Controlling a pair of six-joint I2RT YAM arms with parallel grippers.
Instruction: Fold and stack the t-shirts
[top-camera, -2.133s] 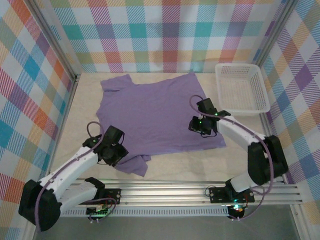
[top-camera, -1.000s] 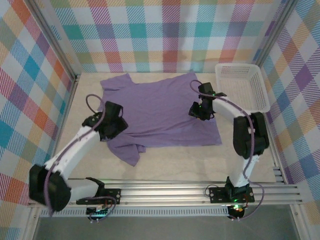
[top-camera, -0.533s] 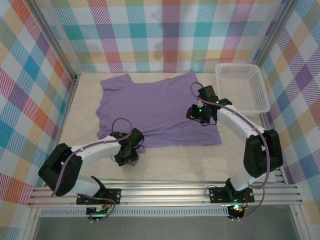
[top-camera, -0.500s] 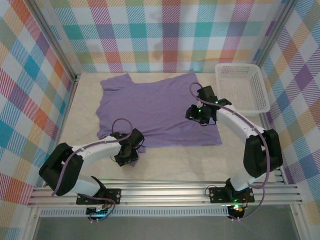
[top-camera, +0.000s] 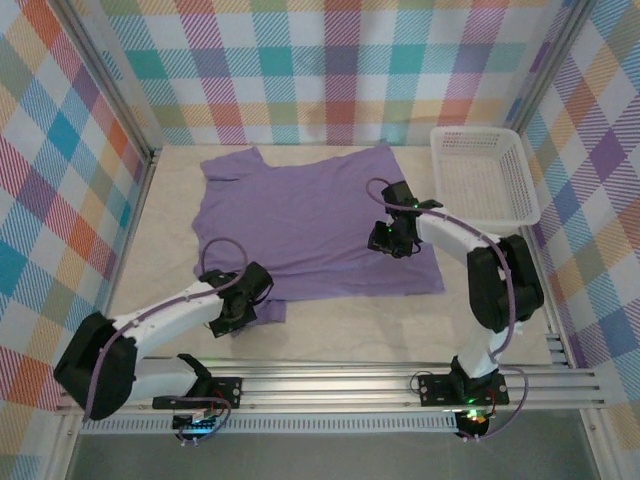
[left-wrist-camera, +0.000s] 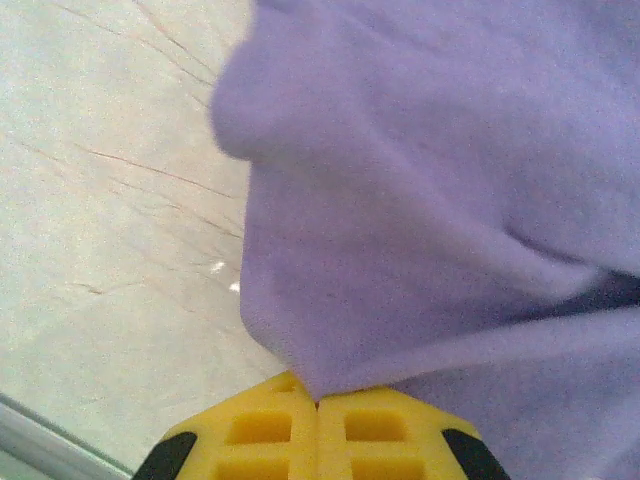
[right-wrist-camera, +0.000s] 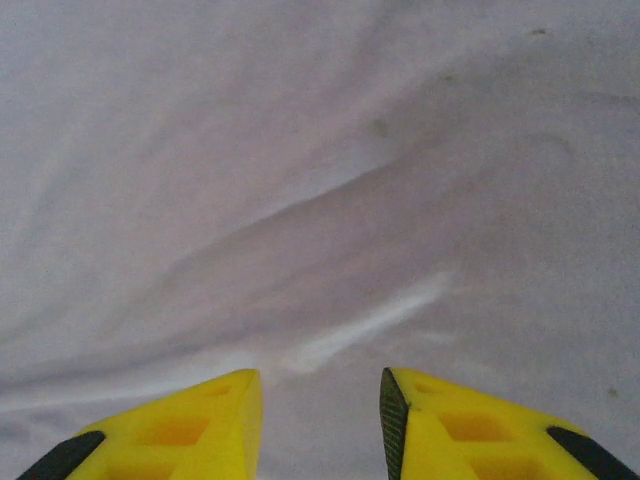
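Left pincer, near left: clamped on the t-shirt at its near hem, arm stretched low over the table. Right pincer, farther right: jaws parted, low over the cloth, elbow bent. T-shirt: spread flat mid-table. It looks soft, thin and light, so you should pinch its edges and corners.

t-shirt: plain lavender-purple, no print. Basket: white, lattice mesh. Worktop: cream, faint brown marble-like veining. Enclosure walls: pastel plaid in teal, orange, yellow, purple and blue on white. Left fingers and right fingers: yellow, black at the outer edges. Left arm and right arm: white links, black joints, purple cables. Base rail: silver.
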